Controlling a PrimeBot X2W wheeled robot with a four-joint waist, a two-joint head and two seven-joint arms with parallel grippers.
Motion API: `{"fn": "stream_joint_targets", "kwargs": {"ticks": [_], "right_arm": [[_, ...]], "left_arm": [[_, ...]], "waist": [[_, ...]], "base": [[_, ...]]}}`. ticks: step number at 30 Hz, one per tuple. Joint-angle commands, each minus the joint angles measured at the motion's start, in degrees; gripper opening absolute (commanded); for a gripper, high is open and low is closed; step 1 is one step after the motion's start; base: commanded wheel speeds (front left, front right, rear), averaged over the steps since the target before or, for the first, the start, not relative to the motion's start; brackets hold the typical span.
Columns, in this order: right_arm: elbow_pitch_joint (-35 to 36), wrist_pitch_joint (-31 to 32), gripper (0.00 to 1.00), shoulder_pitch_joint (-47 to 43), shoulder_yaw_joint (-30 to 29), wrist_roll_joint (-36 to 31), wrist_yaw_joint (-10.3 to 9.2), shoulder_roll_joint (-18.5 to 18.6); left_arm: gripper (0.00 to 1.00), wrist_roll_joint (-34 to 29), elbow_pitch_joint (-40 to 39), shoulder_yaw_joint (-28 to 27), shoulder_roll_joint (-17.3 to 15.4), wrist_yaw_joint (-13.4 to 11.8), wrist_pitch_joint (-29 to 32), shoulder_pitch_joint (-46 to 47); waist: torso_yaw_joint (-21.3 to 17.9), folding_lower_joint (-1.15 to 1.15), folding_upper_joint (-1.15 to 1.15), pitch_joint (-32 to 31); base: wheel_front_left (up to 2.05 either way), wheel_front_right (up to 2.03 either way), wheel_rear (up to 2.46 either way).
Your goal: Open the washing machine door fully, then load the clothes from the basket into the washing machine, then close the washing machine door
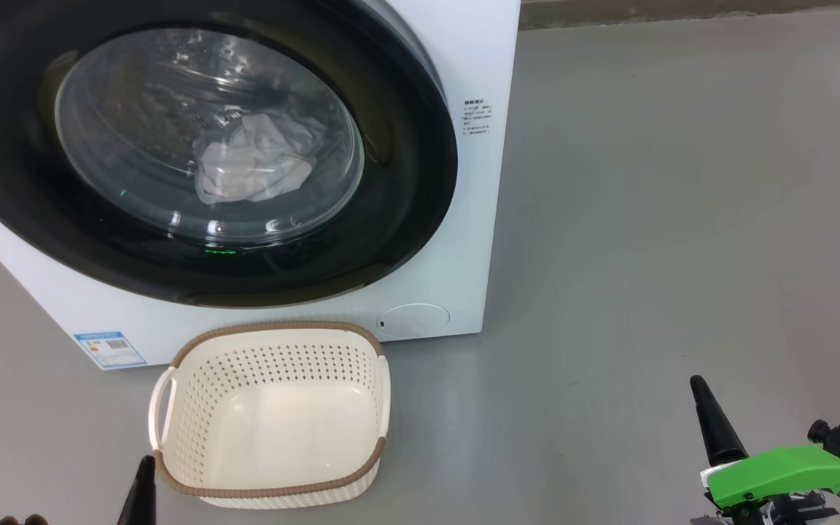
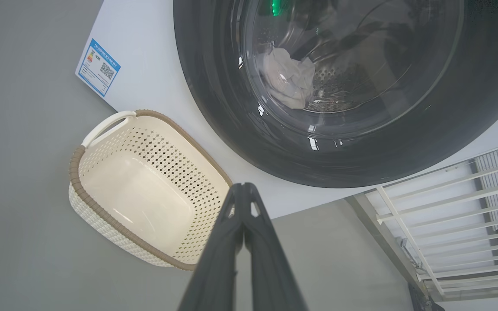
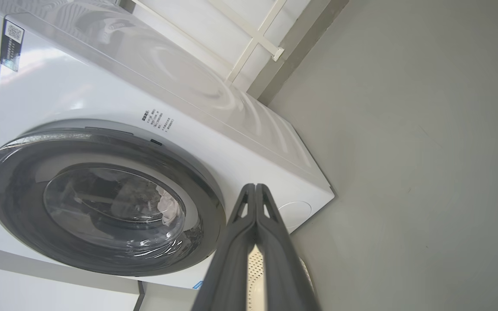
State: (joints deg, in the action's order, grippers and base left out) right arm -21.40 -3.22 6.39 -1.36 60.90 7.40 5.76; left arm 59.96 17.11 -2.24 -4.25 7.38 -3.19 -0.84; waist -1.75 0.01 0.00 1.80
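Left hand [image 2: 244, 188] pinched together by the basket [image 2: 74, 169]; seemingly pale cloth [image 2: 288, 84] behind the door [image 2: 214, 108].

Head camera's up high, tipped forward and down, close on the big white front-loading washing machine [image 1: 485, 182], its round glossy black-rimmed glass door [image 1: 413, 189] cropped at top and left, the small cream perforated plastic basket [image 1: 274, 362] just below. Left wrist camera's in near, rolled askew, looking along the left gripper [image 2: 244, 190] over that same basket to the door. Right wrist camera sits farther off to the right, also rolled, looking past the right gripper [image 3: 255, 190] at the shared door and the machine's side.
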Motion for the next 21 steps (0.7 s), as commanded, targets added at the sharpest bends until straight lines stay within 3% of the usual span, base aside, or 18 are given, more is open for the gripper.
{"fn": "stream_joint_targets", "kwargs": {"ticks": [1, 21], "right_arm": [[1.8, 0.3, 0.00, 0.5, 0.1, 1.2, 0.05, 0.2], [3.8, 3.7, 0.00, 0.2, -1.8, 12.0, 0.07, -0.9]], "left_arm": [[0.00, 1.5, -1.7, -1.5, -0.5, 0.1, 0.4, 2.9], [0.00, 12.5, -2.2, -2.5, 0.2, 0.1, 3.7, 4.4]], "waist": [[0.0, 0.00, 0.00, 0.0], [0.7, 0.00, 0.00, -0.6]], "base": [[0.00, 0.00, 0.00], [0.00, 0.00, 0.00]]}}
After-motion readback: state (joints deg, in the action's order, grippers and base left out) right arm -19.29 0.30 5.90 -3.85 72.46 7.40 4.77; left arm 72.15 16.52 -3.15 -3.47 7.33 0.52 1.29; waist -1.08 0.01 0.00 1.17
